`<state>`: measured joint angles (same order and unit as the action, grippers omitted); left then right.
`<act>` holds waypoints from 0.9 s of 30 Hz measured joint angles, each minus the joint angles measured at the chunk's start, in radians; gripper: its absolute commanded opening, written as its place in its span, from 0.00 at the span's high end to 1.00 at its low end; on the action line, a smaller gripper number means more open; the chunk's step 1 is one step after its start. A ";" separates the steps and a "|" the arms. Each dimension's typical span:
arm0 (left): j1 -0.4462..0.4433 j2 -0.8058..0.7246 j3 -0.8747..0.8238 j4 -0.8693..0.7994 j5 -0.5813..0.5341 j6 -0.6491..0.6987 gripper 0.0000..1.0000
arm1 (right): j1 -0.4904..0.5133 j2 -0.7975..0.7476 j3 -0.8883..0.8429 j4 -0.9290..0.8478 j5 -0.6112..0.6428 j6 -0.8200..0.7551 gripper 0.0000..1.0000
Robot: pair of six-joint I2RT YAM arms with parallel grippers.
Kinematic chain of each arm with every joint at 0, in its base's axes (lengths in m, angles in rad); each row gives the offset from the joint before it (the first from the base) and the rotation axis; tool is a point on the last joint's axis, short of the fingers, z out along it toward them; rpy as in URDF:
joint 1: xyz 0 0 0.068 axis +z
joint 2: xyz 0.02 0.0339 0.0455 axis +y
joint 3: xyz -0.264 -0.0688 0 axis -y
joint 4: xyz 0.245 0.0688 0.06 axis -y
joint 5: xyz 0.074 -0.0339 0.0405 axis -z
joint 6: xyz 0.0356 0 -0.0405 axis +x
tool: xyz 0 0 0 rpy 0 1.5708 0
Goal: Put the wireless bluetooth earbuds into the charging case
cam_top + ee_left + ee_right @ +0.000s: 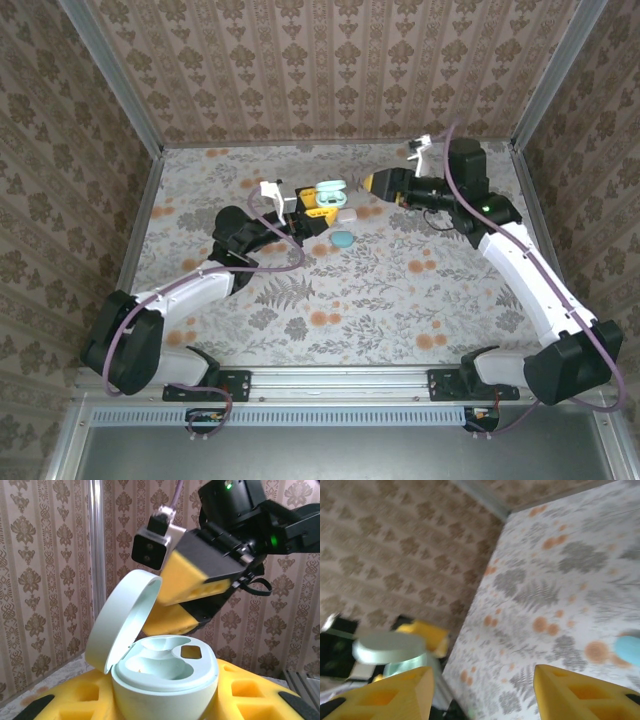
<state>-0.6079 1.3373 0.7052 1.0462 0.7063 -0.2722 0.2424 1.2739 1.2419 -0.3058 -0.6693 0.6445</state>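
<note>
**Open case waits for its earbuds.** Over the flowered table (420,300), your left gripper (308,208) is clamped on the charging case (165,680). It holds the case mouth up, with the lid (122,622) swung open and standing tilted on its hinge at the left of the left wrist view. Both wells (155,662) look empty. Your right gripper (167,605) hovers just above and beyond the open case. In the right wrist view its jaws are parted, with nothing seen between them.

Where the wireless bluetooth earbuds lie cannot be told. Two pebble-shaped pieces, a whitish one (347,215) and a teal one (342,239), rest on the table just beside the held case. Both look too large to be earbuds.

Expect each earbud to be very light, hard and smooth, and likely to squirt out from between the pads. You will probably do best to pinch it gently across its stubby body, leaving free the end that seats in the well.

Which way an earbud points cannot be told. The case's long axis runs away from the camera in the left wrist view and its wells open upward, so a bud should probably go in from above.
</note>
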 measured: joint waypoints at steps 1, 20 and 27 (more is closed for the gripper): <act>0.000 -0.004 0.000 -0.001 0.000 0.003 0.76 | -0.029 -0.003 -0.009 -0.020 0.031 0.001 0.49; 0.001 -0.017 0.000 -0.017 0.001 0.020 0.76 | -0.129 0.414 -0.025 -0.325 0.296 -0.101 0.54; 0.001 -0.037 0.001 -0.094 0.008 0.090 0.76 | -0.120 0.198 -0.143 -0.036 0.039 0.083 0.42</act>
<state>-0.6071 1.3006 0.7063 0.9524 0.7147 -0.1818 0.1223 1.4723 1.0992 -0.3420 -0.6300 0.7277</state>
